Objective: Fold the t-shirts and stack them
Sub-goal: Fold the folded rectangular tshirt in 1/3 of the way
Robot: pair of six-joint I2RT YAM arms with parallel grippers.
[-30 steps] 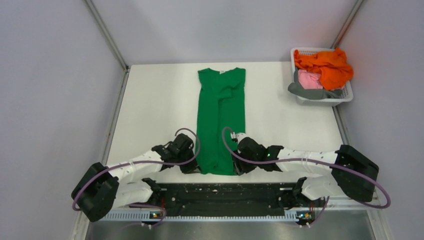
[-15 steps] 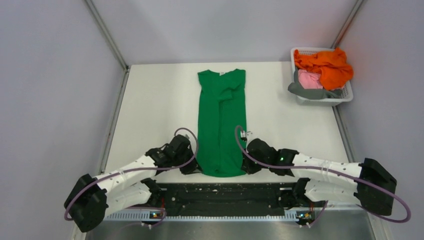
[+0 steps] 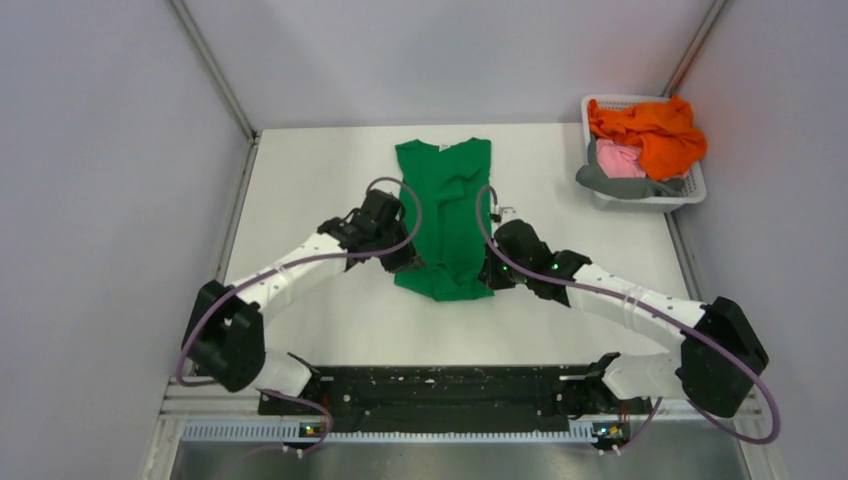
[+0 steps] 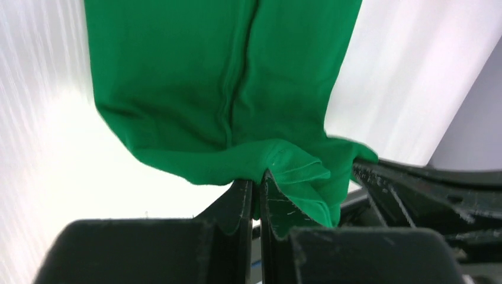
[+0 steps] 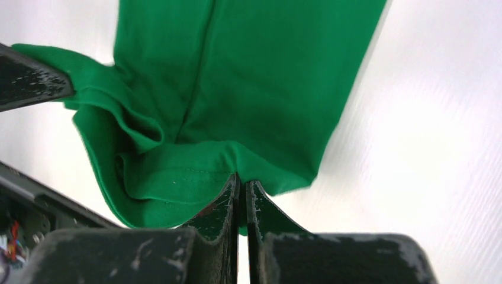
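The bright green t-shirt (image 3: 443, 205) lies in the middle of the table, folded into a narrow strip with its collar at the far end. Its near hem is lifted and doubled back toward the collar. My left gripper (image 3: 405, 262) is shut on the hem's left corner (image 4: 278, 168). My right gripper (image 3: 487, 272) is shut on the hem's right corner (image 5: 237, 163). The orange t-shirt (image 3: 650, 130), the pink one (image 3: 618, 160) and the grey one (image 3: 625, 184) are heaped in the basket.
The white lattice basket (image 3: 690, 190) stands at the table's far right edge. Metal rails run along the table's left and right sides. The black base plate (image 3: 440, 390) of the arms spans the near edge.
Both grippers have lifted the green shirt's near hem and carried it away from the near edge toward the collar. The shirt's visible length has shortened. The basket has not moved.
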